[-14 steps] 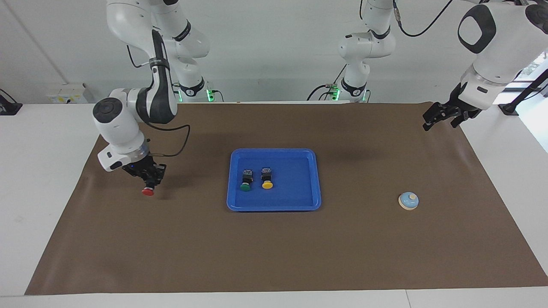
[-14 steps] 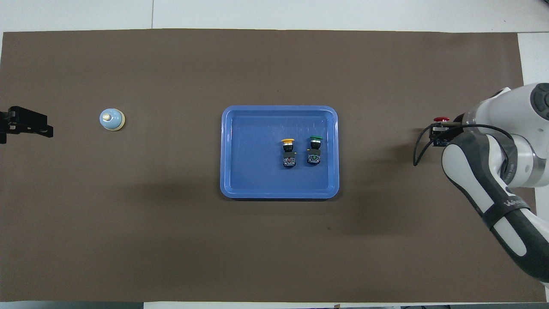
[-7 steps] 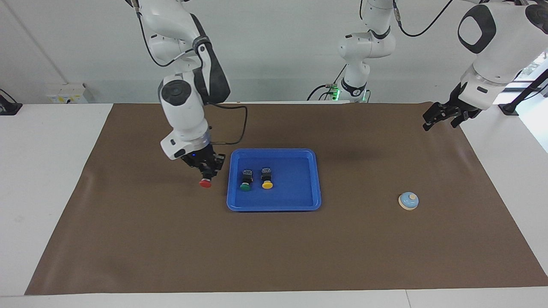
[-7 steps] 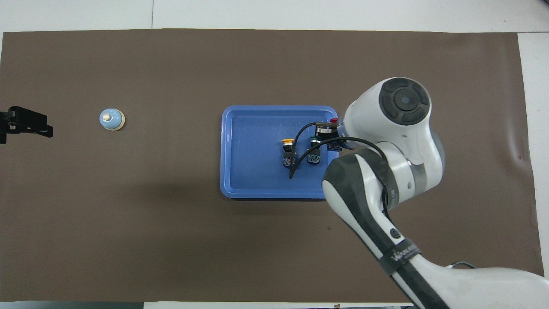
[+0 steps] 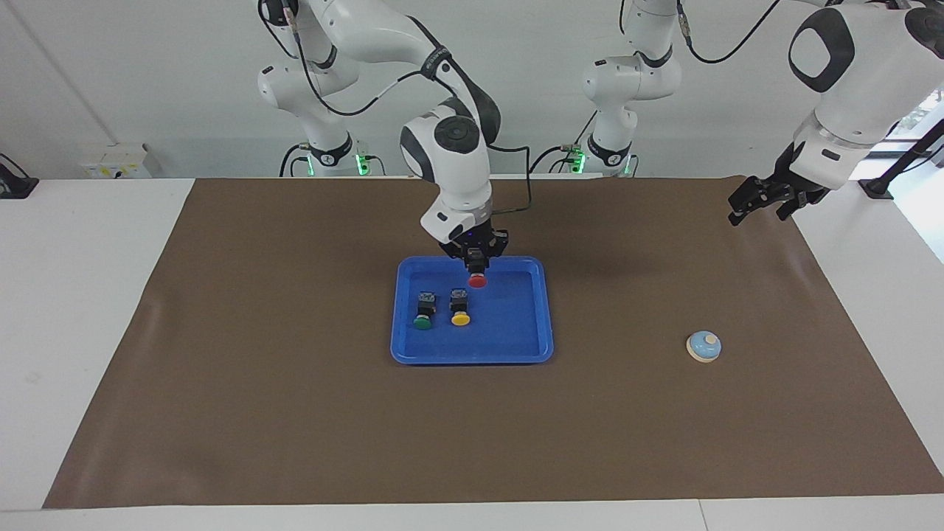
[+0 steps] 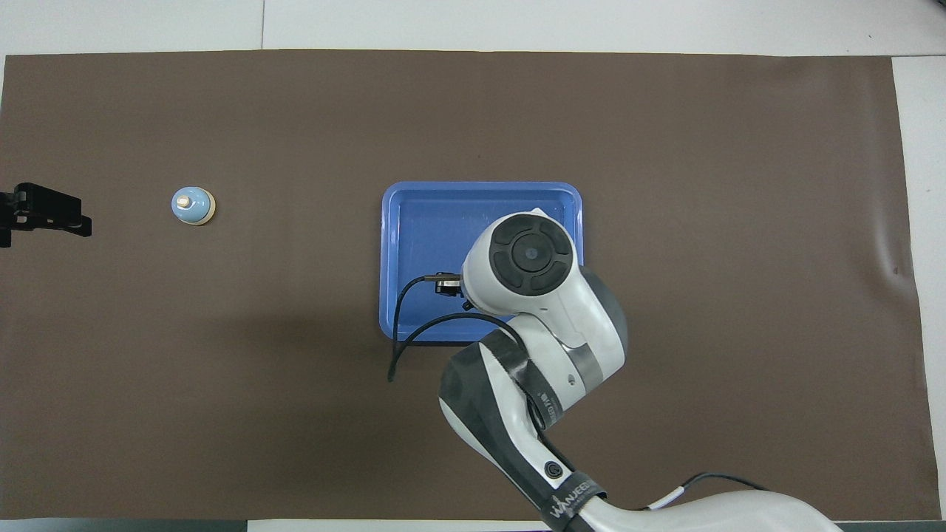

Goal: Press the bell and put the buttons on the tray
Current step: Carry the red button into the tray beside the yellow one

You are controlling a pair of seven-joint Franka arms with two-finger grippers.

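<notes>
1. The right gripper is hanging over the robot-side part of the tray, its fingers clamped on the black body of the red button, cap pointing away from the robots.
2. The green button and yellow button are lying in the tray, caps pointing away from the robots; the free tray floor beside the yellow button is lying directly below the held button.
3. The left gripper is waiting with fingers spread, holding nothing, at its own end of the table; it is the arm closer to the bell.
4. Lettering on the right arm's band is partly readable as "WANJEE".
</notes>
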